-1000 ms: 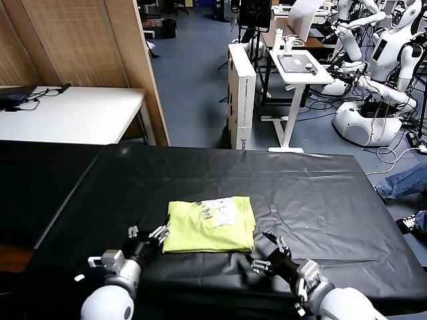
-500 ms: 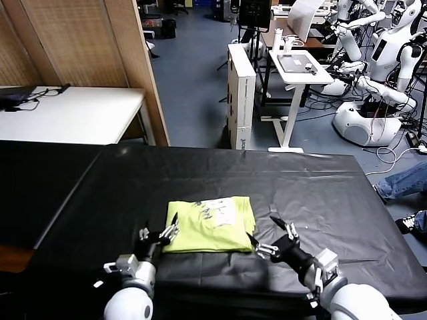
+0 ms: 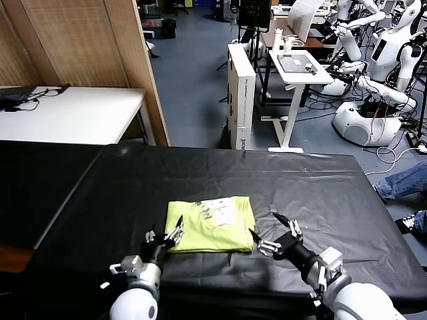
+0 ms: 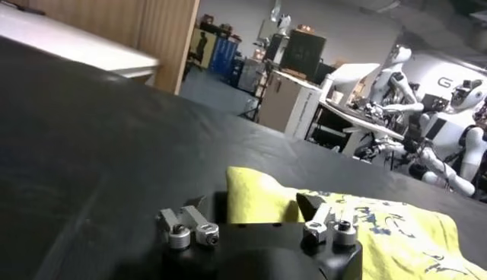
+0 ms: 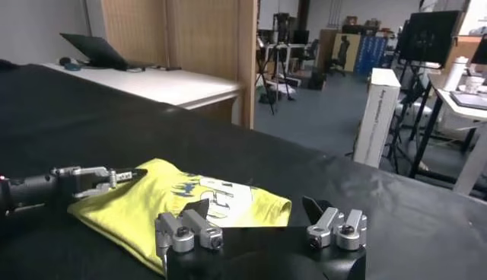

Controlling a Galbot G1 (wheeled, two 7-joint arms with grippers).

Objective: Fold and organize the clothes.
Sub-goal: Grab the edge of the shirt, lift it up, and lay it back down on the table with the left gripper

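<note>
Left gripper open at folded yellow-green T-shirt corner, black table.

Black surface is bare all around the folded T-shirt, so far, left and right sides are free to pass. Near edge is crowded: left gripper sits at the shirt's near-left corner, right gripper just beside its near-right corner. Nothing else stands on the cloth.

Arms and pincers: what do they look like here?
Both arms have rounded white shells with silver-grey wrist sections. The left pincer and right pincer are black, with slim dark fingers on silver metal links and round bolt heads on a black base, as both wrist views show. No markings visible.
</note>
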